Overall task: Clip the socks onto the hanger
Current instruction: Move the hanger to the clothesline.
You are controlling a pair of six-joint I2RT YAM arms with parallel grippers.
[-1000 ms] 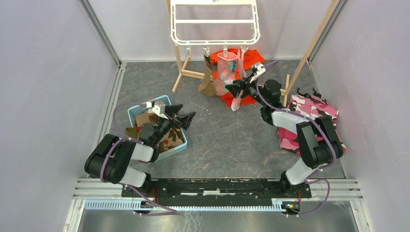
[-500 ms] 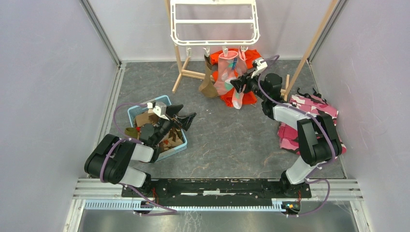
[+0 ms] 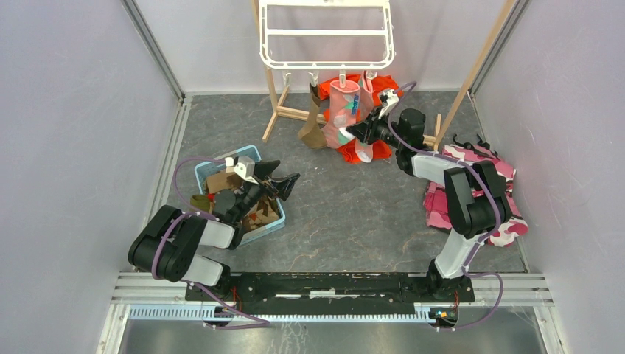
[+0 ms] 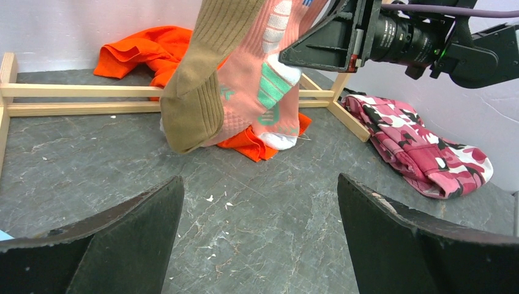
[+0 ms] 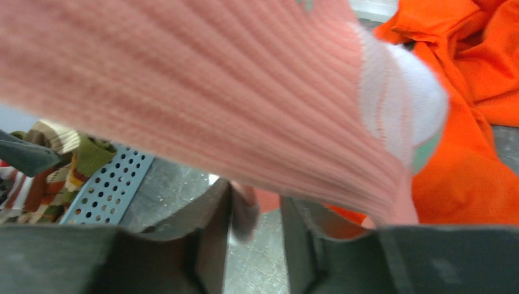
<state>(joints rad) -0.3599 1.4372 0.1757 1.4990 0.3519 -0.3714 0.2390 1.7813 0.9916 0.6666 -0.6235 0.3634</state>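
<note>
The white hanger (image 3: 328, 37) hangs at the back, with a brown sock (image 3: 313, 122) and two pink socks (image 3: 341, 107) dangling from its front clips. My right gripper (image 3: 359, 131) is up against the left pink sock. Its jaws stand narrow, with a fold of that sock between the tips (image 5: 256, 196). I cannot tell whether they pinch it. My left gripper (image 3: 284, 181) hovers wide open beside the basket with nothing in it (image 4: 260, 180). The left wrist view shows the brown sock (image 4: 196, 92) and a pink sock (image 4: 263, 79) hanging ahead.
A blue perforated basket (image 3: 210, 166) at the left holds several more socks. An orange garment (image 3: 379, 88) lies under the hanging socks. A pink camouflage cloth (image 3: 479, 166) lies at the right. The wooden stand's base (image 3: 284, 110) runs along the floor at the back.
My right arm has shifted slightly left, and its jaws have narrowed. The left arm has not moved.
</note>
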